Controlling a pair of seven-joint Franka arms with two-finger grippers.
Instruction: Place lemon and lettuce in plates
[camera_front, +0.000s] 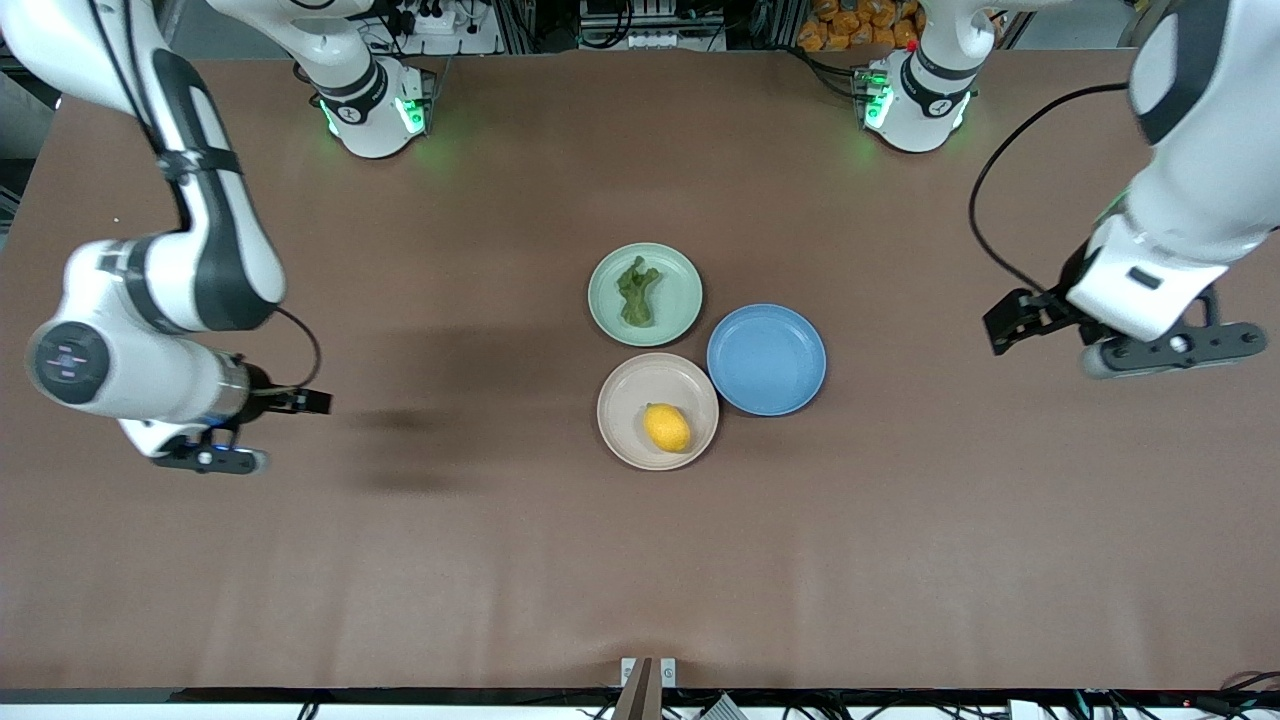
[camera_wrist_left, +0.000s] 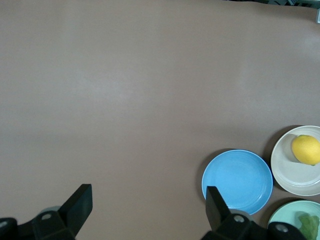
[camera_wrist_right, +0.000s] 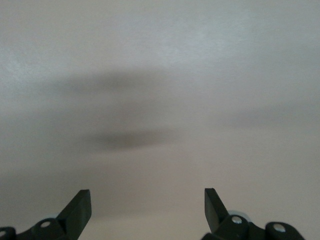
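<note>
Since the lemon (camera_front: 667, 427) and lettuce (camera_front: 637, 292) sat in their plates (camera_front: 610, 400), I was moving the left gripper (camera_wrist_left: 145, 207) and right gripper (camera_wrist_right: 147, 207) wide open, empty, over bare table (camera_front: 400, 550).

Both arms raised, jaws wide.

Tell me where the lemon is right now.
In the front view the lemon lies in the beige plate, the plate nearest that camera, beside the blue plate and nearer than the mint plate holding the lettuce.

Robotics lab, four arms around brown table (camera_front: 400, 560), cables and equipment racks
</note>
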